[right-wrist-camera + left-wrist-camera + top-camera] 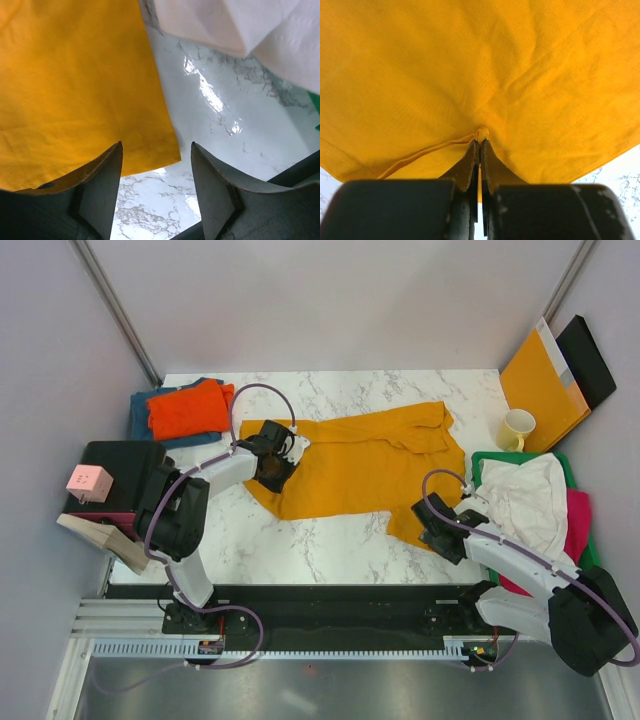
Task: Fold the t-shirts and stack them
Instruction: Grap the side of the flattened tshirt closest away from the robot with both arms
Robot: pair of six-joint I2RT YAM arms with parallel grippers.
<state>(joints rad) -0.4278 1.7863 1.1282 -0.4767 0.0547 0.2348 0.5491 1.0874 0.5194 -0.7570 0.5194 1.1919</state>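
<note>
A large mustard-yellow t-shirt (360, 465) lies spread across the marble table. My left gripper (275, 468) is shut on the shirt's left edge. In the left wrist view the gripper (480, 142) pinches a small bunch of the yellow cloth (470, 65). My right gripper (437, 530) is at the shirt's lower right corner. In the right wrist view it (156, 146) stands open, and the hemmed corner of the shirt (75, 90) lies between the fingers, untouched. An orange t-shirt (188, 408) rests folded on a teal-blue one (142, 415) at the back left. A white t-shirt (525, 500) lies crumpled over a magenta one (577, 525) at the right.
A yellow mug (517, 428) stands at the back right beside an orange-brown envelope (545, 380). The white and magenta shirts sit on a green tray (490, 460). A black box with a pink cube (90, 481) on it is off the table's left edge.
</note>
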